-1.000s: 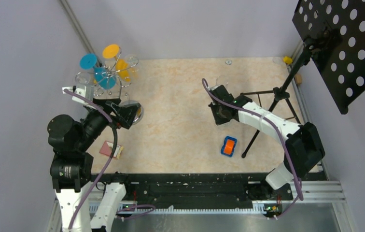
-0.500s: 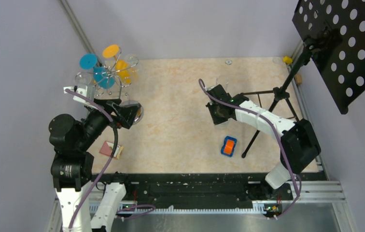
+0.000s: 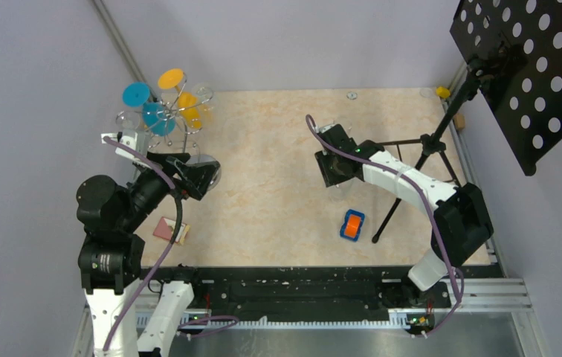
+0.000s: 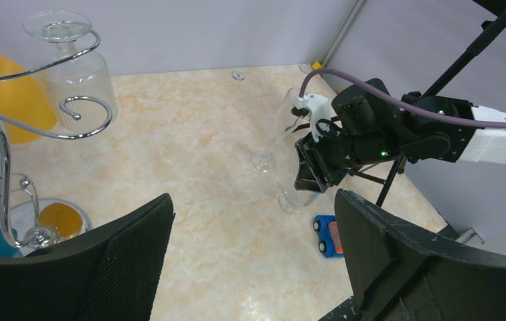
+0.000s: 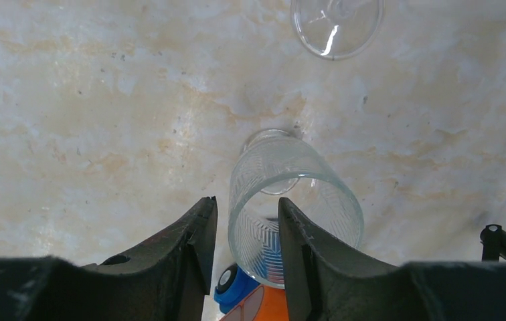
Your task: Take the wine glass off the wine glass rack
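Observation:
The silver wire wine glass rack [image 3: 165, 119] stands at the table's far left, its chrome base [image 4: 29, 231] beside my left finger. A clear glass [image 4: 76, 73] hangs upside down from a curled arm, next to orange and blue ones. My left gripper [image 3: 202, 172] hovers by the rack base, open and holding nothing [image 4: 254, 221]. A clear patterned wine glass [image 5: 295, 221] stands at mid-table. My right gripper [image 5: 247, 221] is above it, slightly open. Its jaws straddle the rim wall, with a gap on the left. A second clear glass [image 4: 264, 160] stands just behind.
A blue and orange toy car [image 3: 351, 224] lies near the right gripper. The black tripod stand [image 3: 419, 149] with a perforated black panel [image 3: 531, 67] fills the right side. A pink card [image 3: 170, 230] lies by the left arm. Walls close in on the left and back.
The right gripper has shifted a little to the left and towards the back of the table. The left arm has barely moved.

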Controlling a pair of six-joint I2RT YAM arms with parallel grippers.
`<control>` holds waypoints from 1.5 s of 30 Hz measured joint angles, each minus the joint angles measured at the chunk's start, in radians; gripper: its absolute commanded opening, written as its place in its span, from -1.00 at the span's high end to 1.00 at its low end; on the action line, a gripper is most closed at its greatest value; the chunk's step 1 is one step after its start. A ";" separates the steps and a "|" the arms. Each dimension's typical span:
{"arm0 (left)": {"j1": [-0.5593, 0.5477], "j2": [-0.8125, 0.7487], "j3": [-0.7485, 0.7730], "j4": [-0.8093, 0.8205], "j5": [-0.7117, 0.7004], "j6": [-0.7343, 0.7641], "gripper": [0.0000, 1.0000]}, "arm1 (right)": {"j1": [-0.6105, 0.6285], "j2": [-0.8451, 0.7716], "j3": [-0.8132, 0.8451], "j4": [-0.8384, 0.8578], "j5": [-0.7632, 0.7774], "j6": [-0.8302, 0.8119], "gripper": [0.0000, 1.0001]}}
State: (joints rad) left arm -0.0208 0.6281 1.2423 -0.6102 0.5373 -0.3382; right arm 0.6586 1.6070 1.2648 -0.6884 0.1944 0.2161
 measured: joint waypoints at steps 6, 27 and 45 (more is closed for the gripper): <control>-0.001 0.017 0.013 -0.005 -0.043 -0.029 -0.79 | 0.000 -0.064 0.014 0.015 0.006 0.007 0.16; -0.001 0.478 0.192 0.120 -0.417 -0.301 -0.30 | 0.000 -0.392 -0.146 0.315 -0.328 0.216 0.58; -0.001 0.752 0.264 0.244 -0.547 -0.369 0.01 | 0.000 -0.481 -0.224 0.405 -0.399 0.264 0.62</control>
State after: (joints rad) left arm -0.0216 1.3804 1.5059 -0.3664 -0.0097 -0.7067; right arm 0.6582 1.1255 1.0405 -0.2832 -0.2047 0.4805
